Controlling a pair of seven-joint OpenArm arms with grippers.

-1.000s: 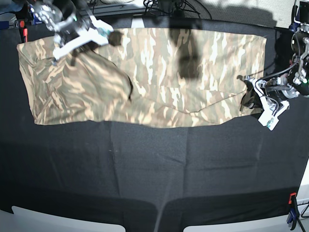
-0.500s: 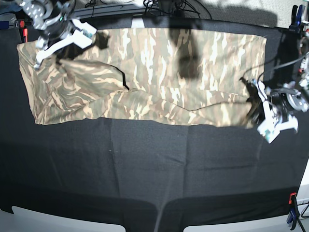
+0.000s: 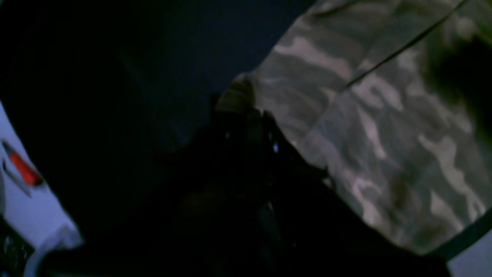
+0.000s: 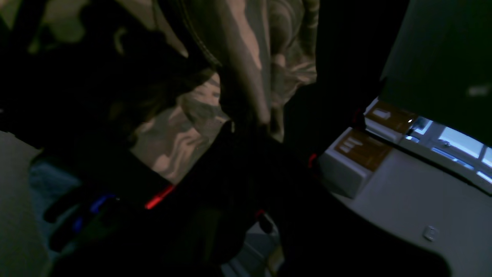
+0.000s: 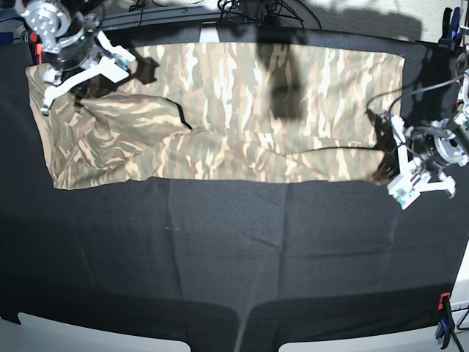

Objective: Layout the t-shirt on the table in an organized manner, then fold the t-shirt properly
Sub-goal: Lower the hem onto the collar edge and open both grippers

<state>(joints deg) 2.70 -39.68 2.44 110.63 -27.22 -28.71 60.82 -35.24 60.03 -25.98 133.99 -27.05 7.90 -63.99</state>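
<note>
The camouflage t-shirt [image 5: 242,103] lies stretched wide across the far half of the black table [image 5: 220,257]. On the base view's right, my left gripper [image 5: 382,170] is shut on the shirt's near right corner, well above the table. The left wrist view shows a small tuft of t-shirt [image 3: 384,134] pinched at the left gripper [image 3: 240,109]. At the far left, my right gripper [image 5: 82,94] is shut on a raised fold of the shirt. In the right wrist view the t-shirt [image 4: 246,57] hangs in folds from the right gripper [image 4: 240,127], whose dark jaws are hard to make out.
A red clamp [image 5: 37,53] stands at the table's far left edge, a blue one [image 5: 447,22] at the far right, and another clamp [image 5: 442,323] at the near right corner. Cables [image 5: 249,11] run behind the table. White boards [image 5: 95,334] line the front edge.
My right gripper has drawn its fold further left and slightly toward the front. The left gripper has lifted its corner. The shirt's bulge at the left is still raised.
</note>
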